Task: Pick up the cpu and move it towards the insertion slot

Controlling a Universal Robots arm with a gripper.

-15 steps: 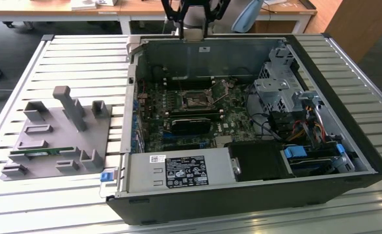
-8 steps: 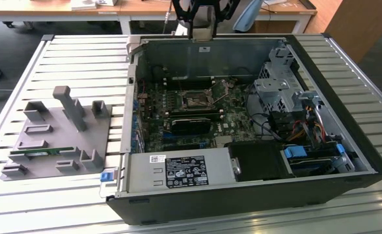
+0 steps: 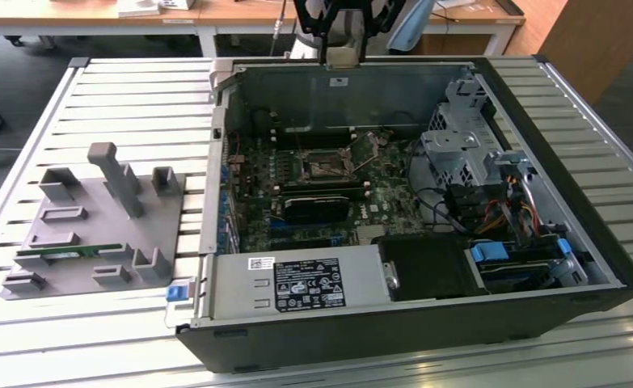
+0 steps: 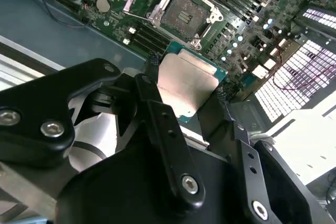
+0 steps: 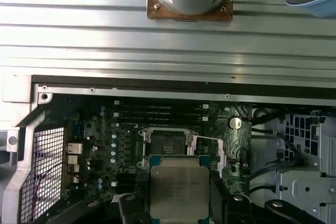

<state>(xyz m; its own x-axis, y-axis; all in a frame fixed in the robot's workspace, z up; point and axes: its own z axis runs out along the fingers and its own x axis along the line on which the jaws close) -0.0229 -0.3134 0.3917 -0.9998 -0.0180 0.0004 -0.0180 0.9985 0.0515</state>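
One step done: my gripper [image 4: 184,95] has jaws clamped on the cpu [image 4: 186,85], mid-frame in the second wrist view and at the bottom centre of the first, lifted above the insertion slot [image 4: 184,14], not yet seated.

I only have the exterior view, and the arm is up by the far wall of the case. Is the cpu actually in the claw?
Observer: Yes. In the second wrist view the claw is shut on the cpu, gripping it by two opposite edges.
Operator: Is the insertion slot free?
Observer: In both wrist views the insertion slot has nothing in it.
Operator: Is the cpu seated?
Observer: No. It hangs apart from the slot, its silver top facing both wrist cameras.
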